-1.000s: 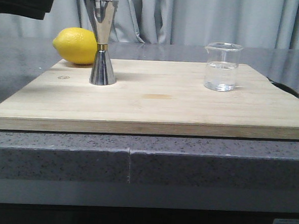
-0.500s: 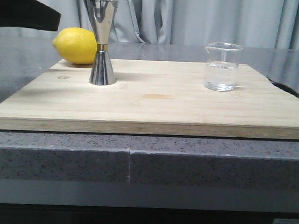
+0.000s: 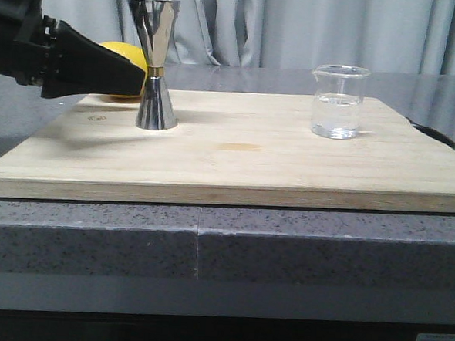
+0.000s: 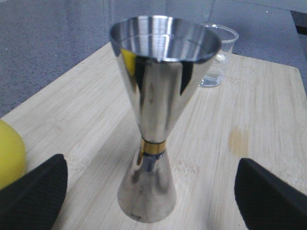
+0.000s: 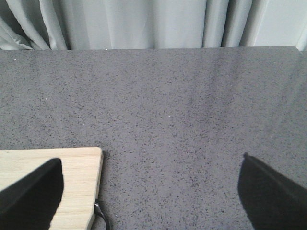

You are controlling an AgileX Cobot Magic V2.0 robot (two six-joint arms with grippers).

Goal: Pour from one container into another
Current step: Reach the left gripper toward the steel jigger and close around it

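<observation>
The clear glass beaker (image 3: pixel 338 101) stands on the right of the wooden board (image 3: pixel 251 160) with some clear liquid in it. On the board's left the tall steel jigger (image 3: pixel 157 66) stands upright, a gold band at its waist. My left gripper (image 3: pixel 138 77) reaches in from the left, its tips just beside the jigger. In the left wrist view the left gripper (image 4: pixel 151 194) is open, its black fingers (image 4: pixel 33 191) well apart on either side of the jigger (image 4: pixel 158 120) and not touching it; the beaker (image 4: pixel 218 57) shows behind. My right gripper (image 5: pixel 151 191) is open over bare countertop.
A lemon (image 3: pixel 123 50) lies behind the jigger, mostly covered by the left arm. The board rests on a grey speckled countertop (image 3: pixel 285 243). A dark cable or loop (image 3: pixel 440 136) lies by the board's right corner (image 5: pixel 72 167). Grey curtains hang behind.
My left arm has come down and to the right from the upper left corner, reaching the jigger and covering most of the lemon. Jigger and beaker have not moved.
</observation>
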